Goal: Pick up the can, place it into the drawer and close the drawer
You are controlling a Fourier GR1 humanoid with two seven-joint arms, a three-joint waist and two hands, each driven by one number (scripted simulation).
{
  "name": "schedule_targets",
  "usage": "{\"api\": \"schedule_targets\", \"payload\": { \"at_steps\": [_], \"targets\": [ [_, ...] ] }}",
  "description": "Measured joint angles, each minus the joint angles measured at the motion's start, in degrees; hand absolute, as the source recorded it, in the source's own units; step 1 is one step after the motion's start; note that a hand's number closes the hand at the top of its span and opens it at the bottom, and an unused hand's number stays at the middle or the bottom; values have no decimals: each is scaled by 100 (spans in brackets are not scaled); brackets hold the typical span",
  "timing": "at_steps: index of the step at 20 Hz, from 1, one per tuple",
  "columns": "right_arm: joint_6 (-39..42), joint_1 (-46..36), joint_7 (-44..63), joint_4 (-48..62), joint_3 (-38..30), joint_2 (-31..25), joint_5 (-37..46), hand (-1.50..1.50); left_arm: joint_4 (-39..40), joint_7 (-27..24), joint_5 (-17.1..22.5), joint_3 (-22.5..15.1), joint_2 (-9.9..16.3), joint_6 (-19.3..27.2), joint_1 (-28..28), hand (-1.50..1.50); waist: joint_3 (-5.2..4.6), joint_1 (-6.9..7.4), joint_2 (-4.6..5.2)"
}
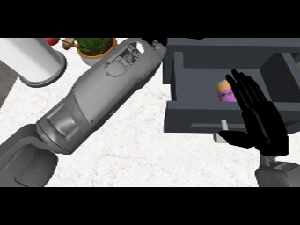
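The right hand (261,118) stands flat and upright with its fingers straight and pressed together, thumb out to the left, holding nothing; it sits over the near front panel of the drawer (178,79), its fingertips reaching above the open compartment. The can (225,91) — pink and yellow, partly hidden behind those fingers — already lies inside the drawer, near its front wall, so placing appears done and closing is the step in hand. The small pale handle (221,126) shows just left of the thumb. To close cleanly, the palm should meet the front panel squarely near its middle and push straight toward the far side, fingers kept clear of the compartment. The left forearm (97,94) lies diagonally across the marble counter (139,149) toward the drawer's far left corner; the left hand cannot be made out. A white cylinder (35,61) and a potted plant (95,47) stand far left — well apart from the work.
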Motion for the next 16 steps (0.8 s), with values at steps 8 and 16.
{"api": "schedule_targets", "payload": {
  "at_steps": [8,16],
  "targets": [
    [-1028,-739,-399,1548,-360,120,329,-150,-1076,772,-278,-139,720,-14,372,-150,-94,131,-103],
    [-1754,-1559,-529,2917,-674,61,785,-150,-1929,1171,-403,-208,1296,-107,861,-150,-155,252,-131]
  ]
}}
